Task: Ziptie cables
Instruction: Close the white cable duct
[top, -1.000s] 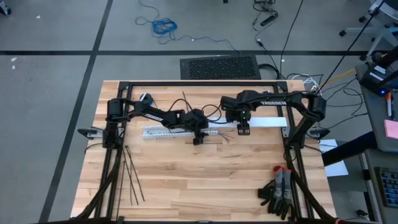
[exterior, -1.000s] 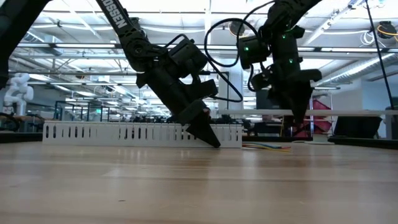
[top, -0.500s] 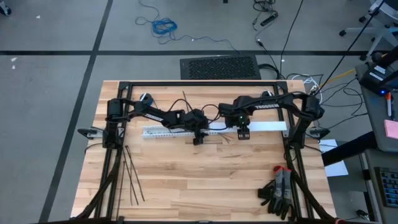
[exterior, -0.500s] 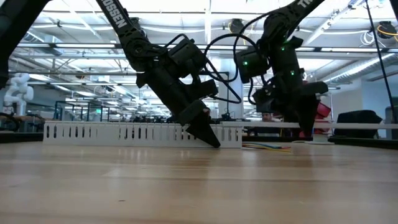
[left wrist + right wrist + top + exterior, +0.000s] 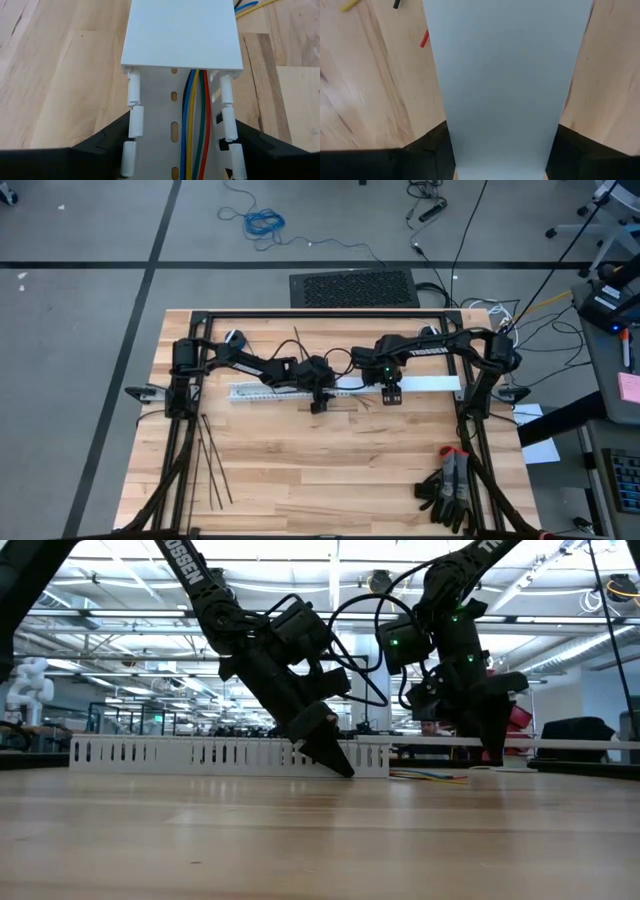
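A white slotted duct point(image 5: 265, 391) lies flat on the table with coloured cables point(image 5: 196, 125) running along its floor; their loose ends point(image 5: 430, 776) spill onto the wood past its right end. My left gripper point(image 5: 180, 131) is shut on the duct near that end. A flat white cover point(image 5: 505, 75) reaches from the duct toward the table's right, and its left end point(image 5: 182, 35) sits on the duct's walls. My right gripper point(image 5: 390, 395) is shut on the cover. Several thin black zipties point(image 5: 210, 465) lie at the near left. My left gripper pinches the duct's two slotted side walls point(image 5: 131, 142) from outside, one finger point(image 5: 100, 147) on each. It comes slanting down from the table's left, fingers along the duct. The duct stays flat on the table. My right gripper pinches the cover's two long edges point(image 5: 451, 135) between its fingers point(image 5: 427, 145), from above, pointing down, across the strip. The cover sits level at the height of the duct's top point(image 5: 560, 741), its left end on the duct.
One more ziptie point(image 5: 300, 340) lies by the far rail. Black and red gloves point(image 5: 450, 485) sit at the near right corner. The black frame point(image 5: 320, 314) rims the table. Open wood lies between the duct and the near edge.
My right gripper has come down and a little toward the near edge with the white cover, which has sunk level to the height of the duct's top. It has kept still for the last half second.
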You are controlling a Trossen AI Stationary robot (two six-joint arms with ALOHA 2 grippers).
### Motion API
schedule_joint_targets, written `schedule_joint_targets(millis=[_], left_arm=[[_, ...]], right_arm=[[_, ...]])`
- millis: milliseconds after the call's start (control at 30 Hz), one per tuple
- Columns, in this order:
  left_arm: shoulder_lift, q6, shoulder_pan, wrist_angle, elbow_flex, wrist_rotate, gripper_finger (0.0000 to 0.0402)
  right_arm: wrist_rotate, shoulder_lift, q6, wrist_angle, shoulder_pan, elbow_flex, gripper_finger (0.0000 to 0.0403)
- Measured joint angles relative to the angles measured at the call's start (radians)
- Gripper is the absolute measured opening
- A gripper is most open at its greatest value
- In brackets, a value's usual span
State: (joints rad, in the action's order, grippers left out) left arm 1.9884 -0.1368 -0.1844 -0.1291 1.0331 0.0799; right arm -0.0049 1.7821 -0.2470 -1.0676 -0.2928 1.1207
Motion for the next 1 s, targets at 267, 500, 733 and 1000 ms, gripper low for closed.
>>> schedule_joint_targets(millis=[267, 500, 733, 1000], left_arm=[[0.0, 0.0, 0.0, 0.0, 0.0, -0.002, 0.0238], [0.0, 0.0, 0.0, 0.0, 0.0, -0.002, 0.0238], [0.0, 0.0, 0.0, 0.0, 0.0, -0.002, 0.0238], [0.0, 0.0, 0.0, 0.0, 0.0, -0.002, 0.0238]], right_arm=[[0.0, 0.0, -0.005, 0.002, 0.0, 0.0, 0.0214], [0.001, 0.0, -0.004, -0.004, 0.001, 0.0, 0.0309], [0.004, 0.0, 0.001, -0.046, 0.001, 0.018, 0.031], [0.004, -0.058, 0.016, -0.092, 0.056, 0.134, 0.031]])
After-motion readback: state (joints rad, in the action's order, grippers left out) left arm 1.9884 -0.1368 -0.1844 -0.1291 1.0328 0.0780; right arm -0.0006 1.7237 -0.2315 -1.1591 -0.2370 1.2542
